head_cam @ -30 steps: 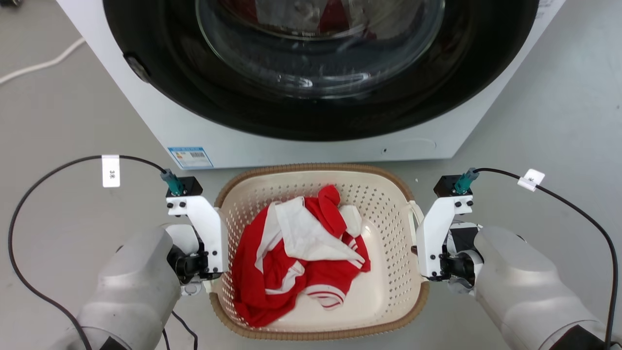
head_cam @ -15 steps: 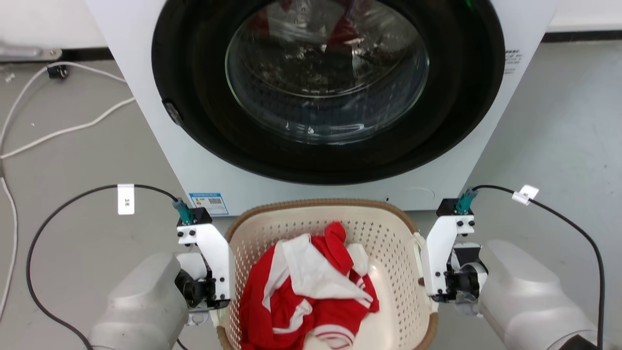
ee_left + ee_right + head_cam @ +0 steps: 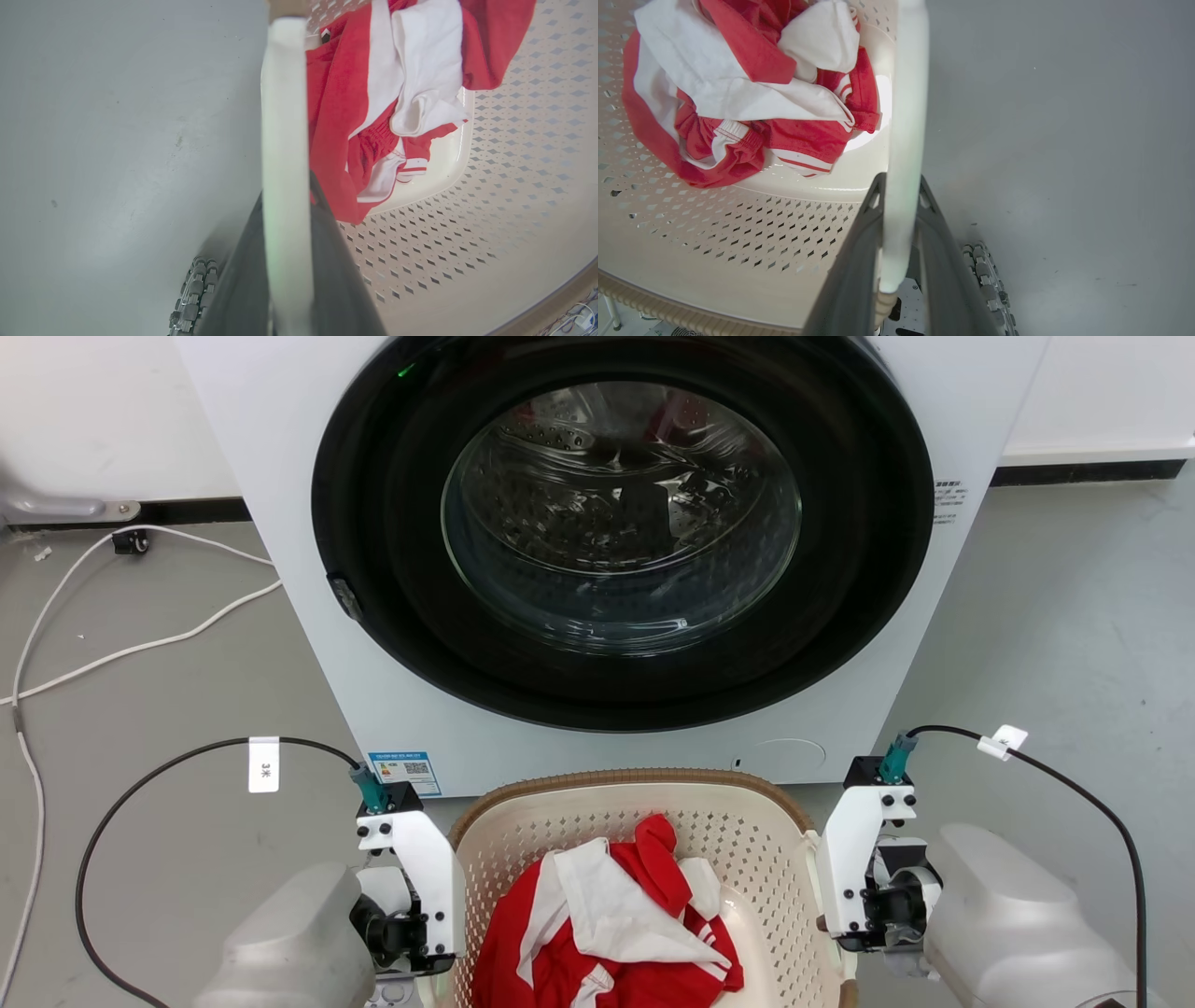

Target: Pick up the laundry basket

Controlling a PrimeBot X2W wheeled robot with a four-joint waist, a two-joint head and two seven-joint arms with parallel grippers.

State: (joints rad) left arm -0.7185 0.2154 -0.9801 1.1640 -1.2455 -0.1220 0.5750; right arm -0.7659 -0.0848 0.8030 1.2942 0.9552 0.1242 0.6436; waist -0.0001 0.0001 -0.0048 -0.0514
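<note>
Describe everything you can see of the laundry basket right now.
The laundry basket is cream-white plastic, rounded-rectangular, its walls perforated, its rim brown with a woven look. It is upright just before the washing machine, its near end cut off by the head view's edge. Crumpled red and white clothing lies inside. The left gripper has its jaws shut on one white side handle; the right gripper on the other. The basket is a little off the floor.

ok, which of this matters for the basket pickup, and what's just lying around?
Job: laundry basket; left gripper and right gripper, both shut on it.
Lying about: washing machine; white cable on the floor; red-and-white garment, riding inside the basket.
</note>
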